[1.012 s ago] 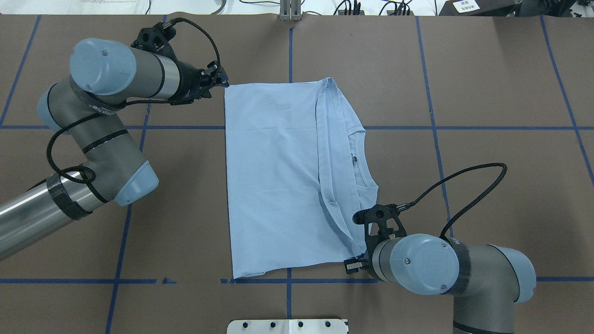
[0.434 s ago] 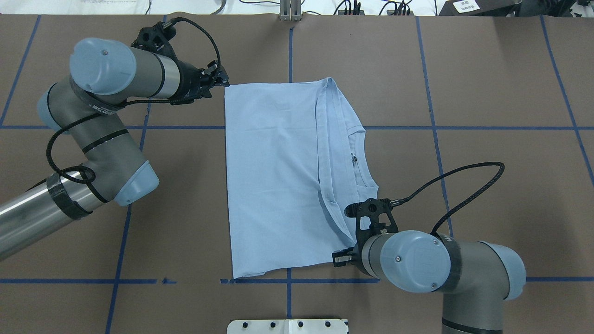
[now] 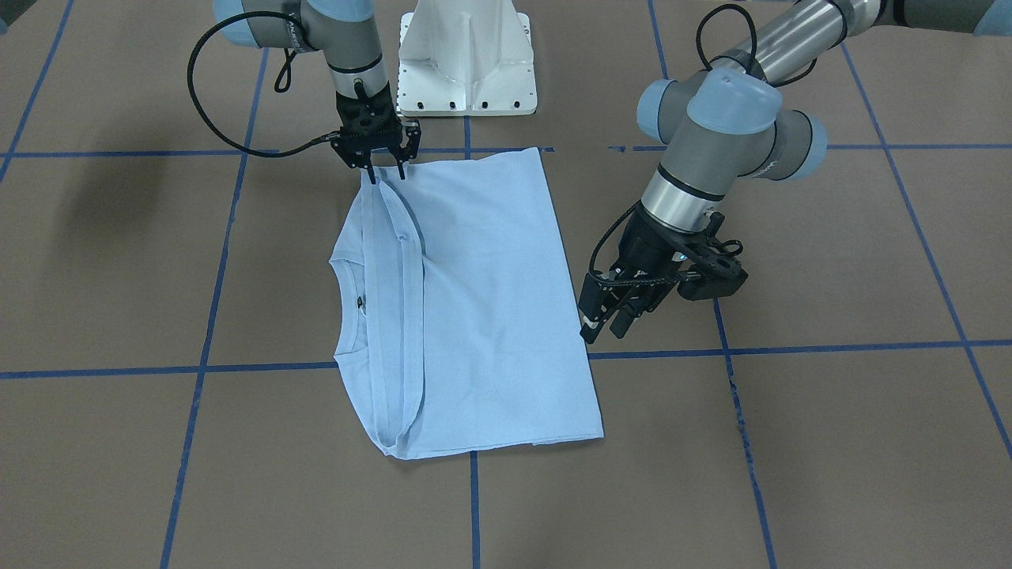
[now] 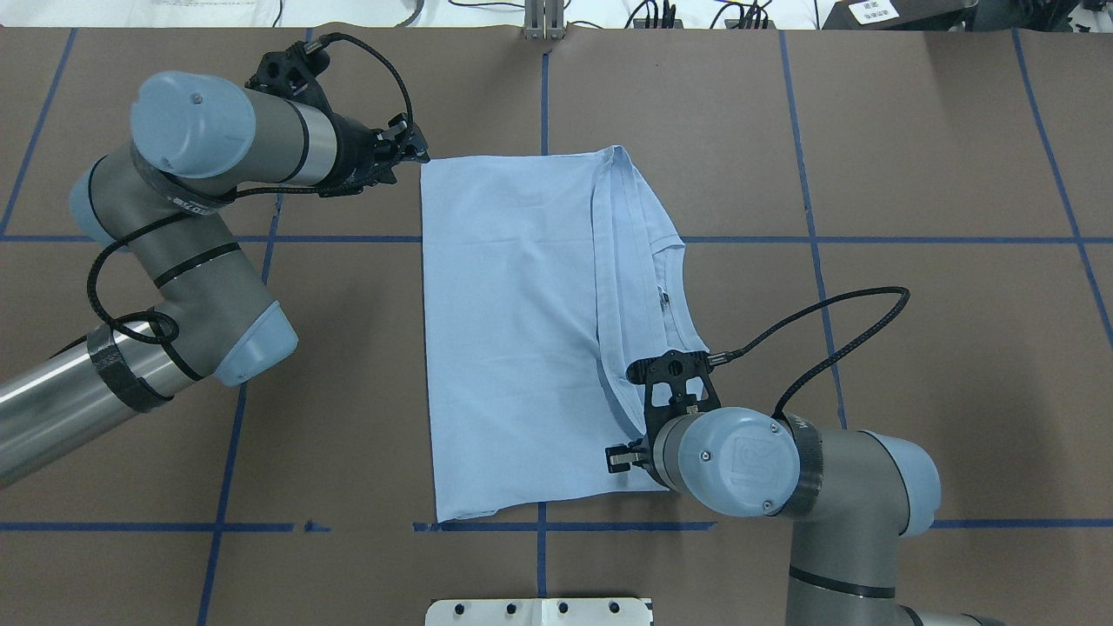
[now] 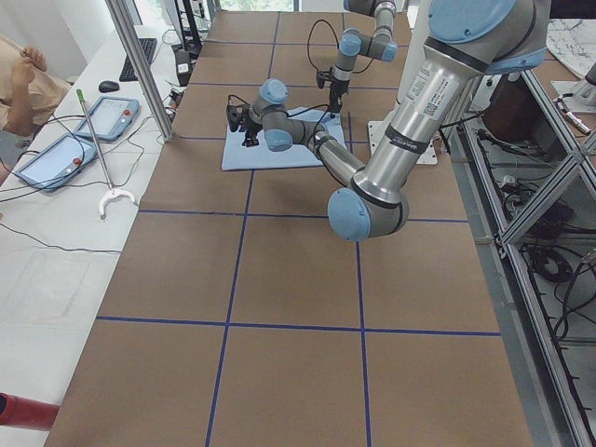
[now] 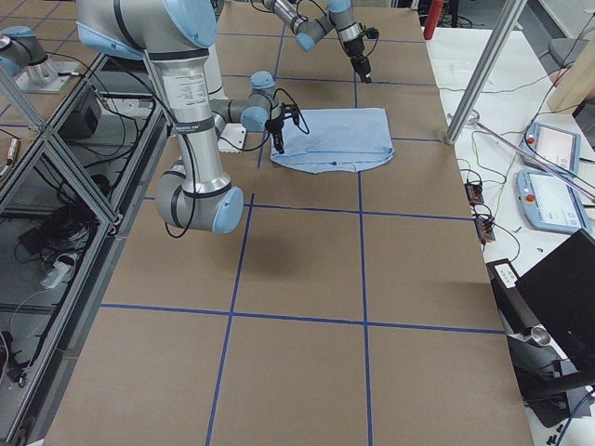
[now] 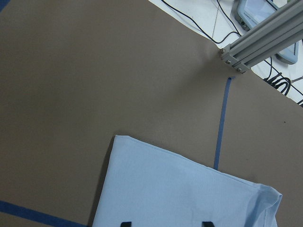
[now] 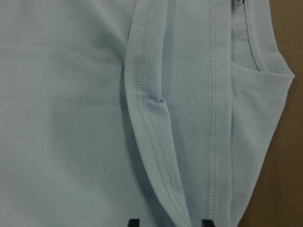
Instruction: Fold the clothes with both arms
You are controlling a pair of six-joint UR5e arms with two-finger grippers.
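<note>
Pale blue short-sleeved fabric T-shirt [image 4: 513, 339] is laid folded flat mid-frame in the overhead view, on the brown table [image 4: 913, 174]. Black two-finger left gripper [image 3: 602, 332] is held spread just off its upper-left corner; black right gripper [image 3: 385, 170], also spread, is moving over the lower-right hem.

We see a pale blue T-shirt [image 4: 513, 330] lying flat in a rough rectangle, with long hemmed strips folded in beside its round neck. One corner lies directly under the right gripper [image 3: 385, 172], which points straight down, fingers apart, a folded hem edge between them. The diagonally opposite corner lies just ahead of the tilted left gripper [image 3: 605, 322], whose fingers are also spread. The grey left arm [image 4: 191, 261] and right arm [image 4: 783, 461] are both bent.
</note>
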